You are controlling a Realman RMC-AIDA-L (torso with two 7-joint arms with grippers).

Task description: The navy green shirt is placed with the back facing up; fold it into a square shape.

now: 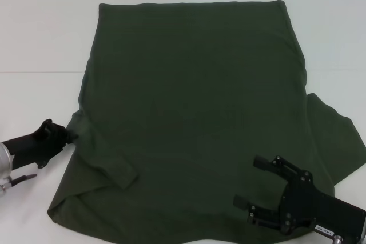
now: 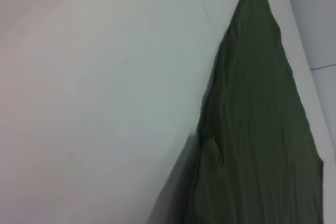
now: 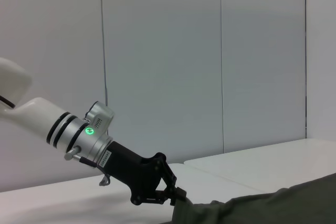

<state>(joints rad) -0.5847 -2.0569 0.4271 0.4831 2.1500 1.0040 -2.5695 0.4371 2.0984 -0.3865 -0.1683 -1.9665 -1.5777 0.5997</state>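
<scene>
Nearest me, at the lower right of the head frame, my right end effector [image 1: 256, 183] hovers over the navy green shirt [image 1: 194, 112] with its fingers spread wide, gripping nothing. At the left edge, my left end effector [image 1: 70, 135] is pinched closed on the shirt's side hem. The shirt lies flat across the white desk [image 1: 40, 38], filling the centre, one sleeve folded inward, its far edge reaching the upper frame.

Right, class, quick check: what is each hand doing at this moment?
Left hand: closed on the left edge of the navy green shirt.
Right hand: open, over the shirt's near right part, holding nothing.
</scene>
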